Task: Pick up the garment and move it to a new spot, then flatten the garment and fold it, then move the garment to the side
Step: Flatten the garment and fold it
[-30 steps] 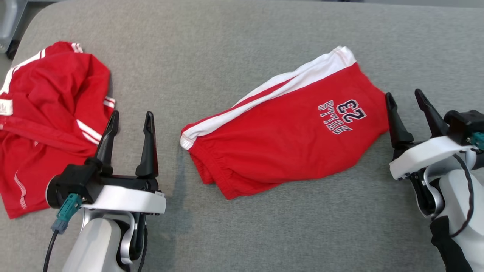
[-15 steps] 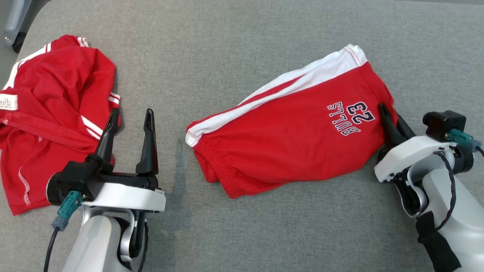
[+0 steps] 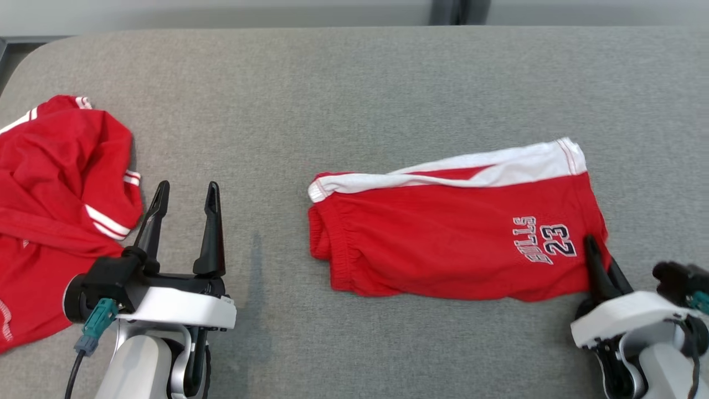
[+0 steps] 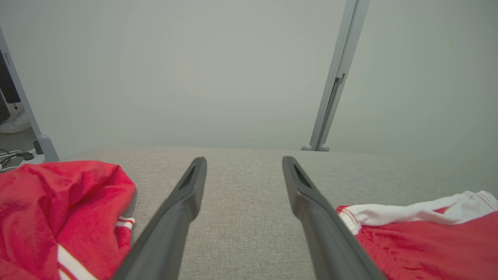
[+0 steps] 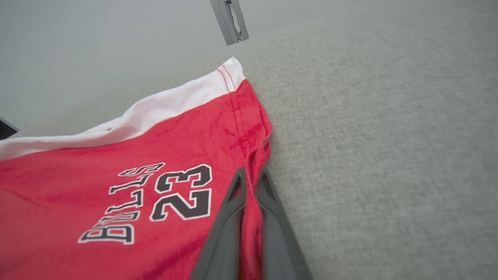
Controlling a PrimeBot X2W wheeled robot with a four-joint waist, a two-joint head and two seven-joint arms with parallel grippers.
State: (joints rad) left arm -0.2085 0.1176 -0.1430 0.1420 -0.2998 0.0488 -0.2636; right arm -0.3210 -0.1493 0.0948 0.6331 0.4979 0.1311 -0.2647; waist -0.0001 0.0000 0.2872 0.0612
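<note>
The folded red shorts (image 3: 454, 238) are lying flat toward the near right corner of the bench (image 3: 354, 83), with the white stripe facing the far edge. The right jaws are pinching shut on the hem at the shorts' right end, just beside the printed number. Folding looks unfinished, so the step in hand is probably straightening the shorts for another fold. That is calling for a lift or drag gentle enough to keep the layers together. The left jaws are hanging open and empty over bare bench, between the shorts and a crumpled red garment (image 3: 50, 183) at the left edge. The right wrist view is showing cloth sandwiched between the jaws, while the head view is giving the whole layout.
</note>
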